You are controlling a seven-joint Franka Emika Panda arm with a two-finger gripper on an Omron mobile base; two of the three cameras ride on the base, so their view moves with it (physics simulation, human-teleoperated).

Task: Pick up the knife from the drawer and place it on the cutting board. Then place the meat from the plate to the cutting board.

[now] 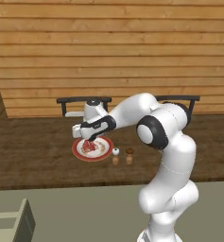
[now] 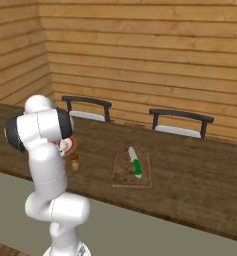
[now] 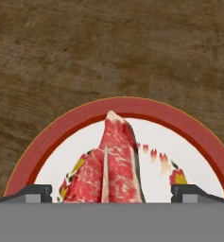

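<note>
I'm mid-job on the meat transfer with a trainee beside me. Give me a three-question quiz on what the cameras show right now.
1. True or false: the knife already lies on the cutting board.
2. Multiple choice: the meat is A) on the cutting board, B) on the plate, C) lifted clear in the gripper.
3. Fill in: the jaws stand ____ on either side of the meat.

Key
1. True: the green-handled knife rests on the board.
2. B: the hand view shows the meat lying on the red-rimmed plate.
3. Open: the fingertips sit wide apart, not yet closed on it.
</note>
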